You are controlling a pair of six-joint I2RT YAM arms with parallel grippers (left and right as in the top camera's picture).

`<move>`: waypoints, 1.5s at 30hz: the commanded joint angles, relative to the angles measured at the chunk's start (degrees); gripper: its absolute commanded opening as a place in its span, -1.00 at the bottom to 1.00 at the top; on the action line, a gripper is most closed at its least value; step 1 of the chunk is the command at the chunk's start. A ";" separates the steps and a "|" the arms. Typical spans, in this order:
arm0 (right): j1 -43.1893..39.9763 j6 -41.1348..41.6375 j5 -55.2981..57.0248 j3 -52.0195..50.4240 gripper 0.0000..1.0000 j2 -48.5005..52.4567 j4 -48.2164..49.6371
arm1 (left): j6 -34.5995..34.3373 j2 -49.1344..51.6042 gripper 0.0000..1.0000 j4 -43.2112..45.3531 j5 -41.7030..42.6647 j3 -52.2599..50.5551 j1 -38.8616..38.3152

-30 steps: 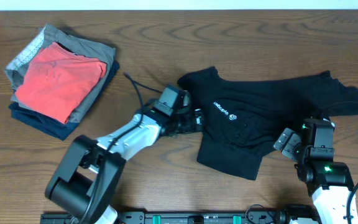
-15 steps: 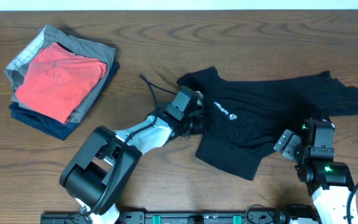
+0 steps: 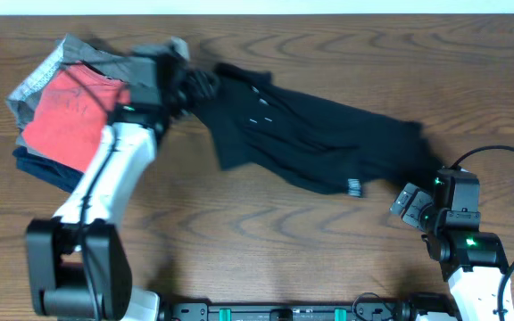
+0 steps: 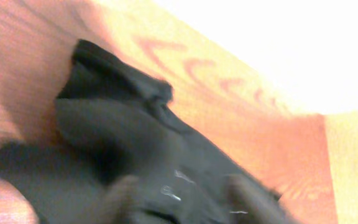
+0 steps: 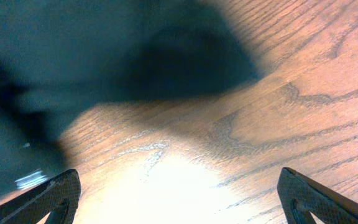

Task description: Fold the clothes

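The black shirt (image 3: 310,134) lies stretched in a long band from the upper left toward the centre right of the table, with a small white tag at its lower edge. My left gripper (image 3: 199,86) is partly open at the shirt's left end, close to the folded pile. In the blurred left wrist view the black fabric (image 4: 135,149) runs between the fingers (image 4: 185,202). My right gripper (image 3: 406,203) is open and empty over bare wood, just off the shirt's right end. In the right wrist view the shirt (image 5: 73,56) fills the upper left, ahead of the open fingers (image 5: 179,199).
A pile of folded garments (image 3: 34,85), red (image 3: 74,111) on top of grey and navy, stands at the far left, right beside my left gripper. The left arm (image 3: 105,178) reaches diagonally across the left side. A black cable (image 3: 507,153) loops near the right arm.
My left gripper has swung from the table's centre up to the far left with the shirt's edge in it, pulling the shirt out long and leftward. The right arm has stayed still.
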 commanded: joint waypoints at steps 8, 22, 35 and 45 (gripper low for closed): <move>-0.79 -0.81 0.00 0.96 0.99 -0.24 0.20 | 4.66 -0.33 0.96 -35.63 4.94 0.37 -4.79; -0.79 -0.81 -0.07 0.96 0.98 1.99 0.55 | -11.43 -0.33 0.98 -18.84 -2.16 -13.79 -23.54; -0.79 -0.79 -0.07 0.96 0.99 2.16 0.59 | -8.83 2.40 0.63 4.39 -2.12 -13.81 -35.15; -0.79 -0.79 -0.28 0.96 0.98 2.16 0.52 | 7.98 12.61 0.96 -6.47 -9.40 -3.78 -37.42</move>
